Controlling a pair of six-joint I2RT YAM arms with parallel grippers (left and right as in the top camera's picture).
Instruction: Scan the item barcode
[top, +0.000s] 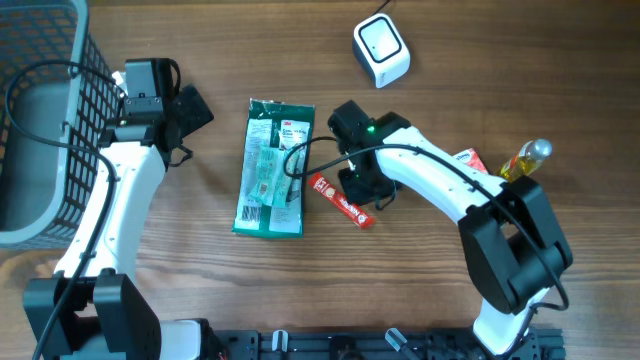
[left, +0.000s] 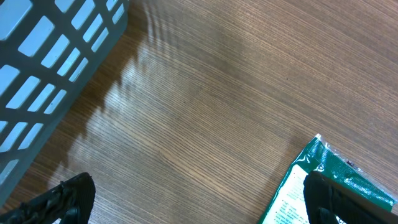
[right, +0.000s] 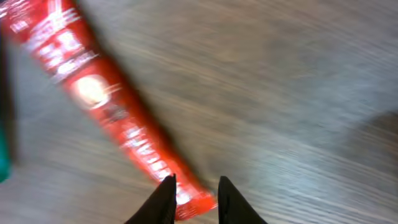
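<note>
The red stick packet lies slanted on the worktop, just to the right of the green packet. The right claw is at the stick's end farther from the green packet. Its tips stand a little apart with that end between them, but the view is blurred and I cannot tell if they pinch it. The left claw, spread wide and holding nothing, hangs near the green packet's upper left corner. The white scanner stands up and right of the green packet, well apart.

Left tool spread wide, right tool jaws narrowly apart
</note>
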